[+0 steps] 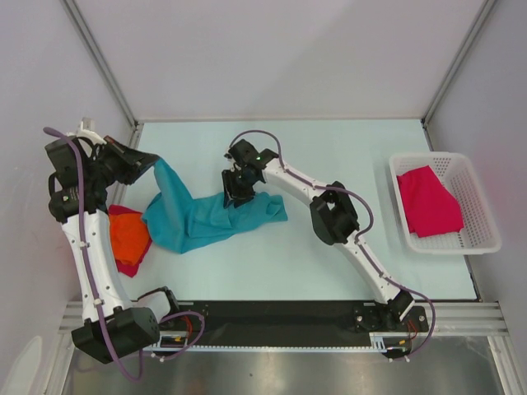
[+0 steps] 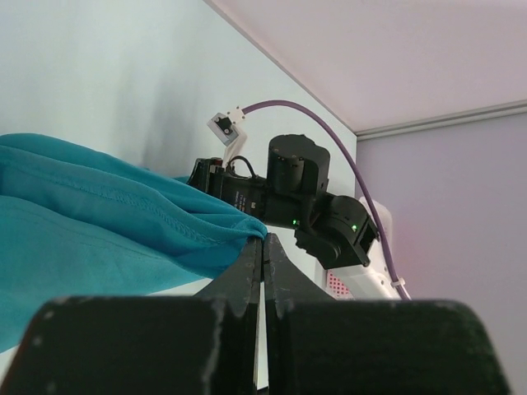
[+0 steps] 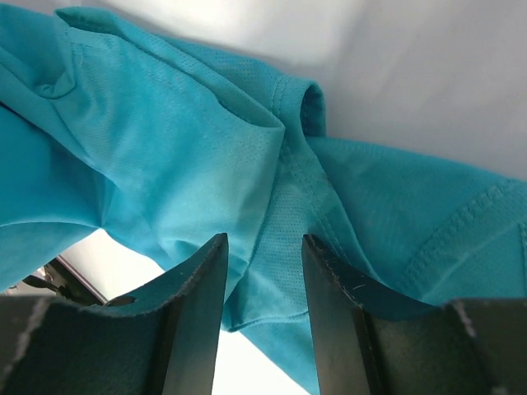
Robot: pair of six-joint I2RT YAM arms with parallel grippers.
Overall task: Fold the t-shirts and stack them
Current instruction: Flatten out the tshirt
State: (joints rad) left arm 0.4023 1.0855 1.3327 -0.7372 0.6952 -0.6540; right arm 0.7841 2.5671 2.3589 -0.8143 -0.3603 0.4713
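A teal t-shirt point(image 1: 193, 216) lies crumpled across the middle-left of the table. My left gripper point(image 1: 154, 162) is shut on one hemmed corner of it point(image 2: 239, 226) and holds that corner raised. My right gripper point(image 1: 239, 193) is open just over the shirt's right part, its fingers point(image 3: 198, 288) straddling a fold of teal cloth point(image 3: 284, 239) without clamping it. An orange t-shirt point(image 1: 130, 232) lies on a dark red one point(image 1: 129, 265) at the left edge, partly under my left arm. A magenta-pink t-shirt point(image 1: 428, 202) lies in the basket.
A white lattice basket point(image 1: 482, 222) stands at the right edge of the table. Grey enclosure walls and frame posts surround the table. The right arm's wrist point(image 2: 313, 197) shows close ahead in the left wrist view.
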